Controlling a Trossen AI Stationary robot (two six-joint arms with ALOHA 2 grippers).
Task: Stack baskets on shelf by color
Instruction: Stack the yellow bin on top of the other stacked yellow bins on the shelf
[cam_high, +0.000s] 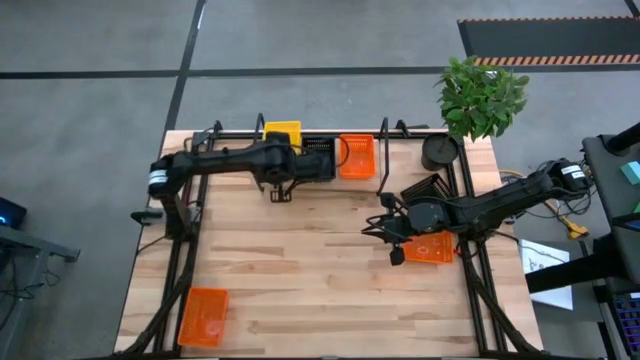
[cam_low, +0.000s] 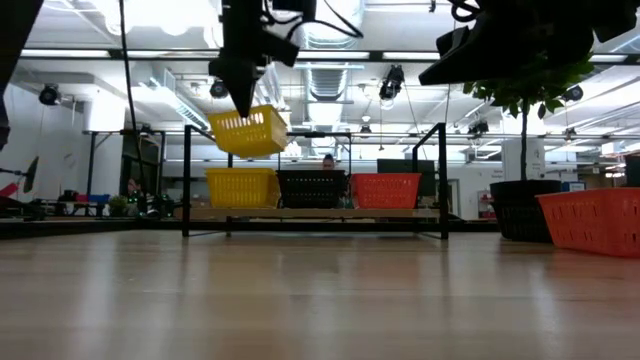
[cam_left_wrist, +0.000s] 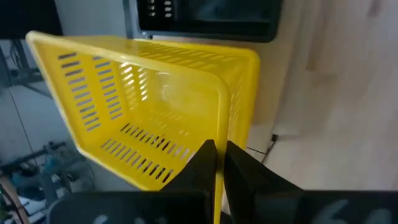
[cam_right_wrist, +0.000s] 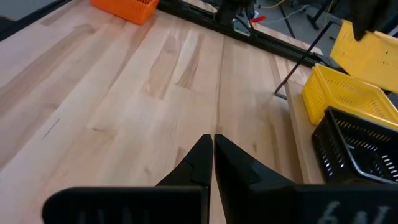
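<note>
Low view: left gripper (cam_low: 243, 100) is clamped on a raised yellow basket (cam_low: 249, 131) above the shelf (cam_low: 315, 213). Right gripper (cam_right_wrist: 212, 146), fingers together, hovers over the bench (cam_right_wrist: 124, 93).

Your light wood plank table (cam_high: 320, 270) carries the thin black wire-frame shelf (cam_low: 315, 222) along its far edge. One orange perforated plastic basket (cam_high: 203, 316) lies on the boards at the near left corner. Another orange basket (cam_high: 432, 248) sits near the right edge, with a black perforated basket (cam_high: 425, 187) just behind it. A round dark plant pot (cam_high: 440, 151) stands at the far right corner.
</note>
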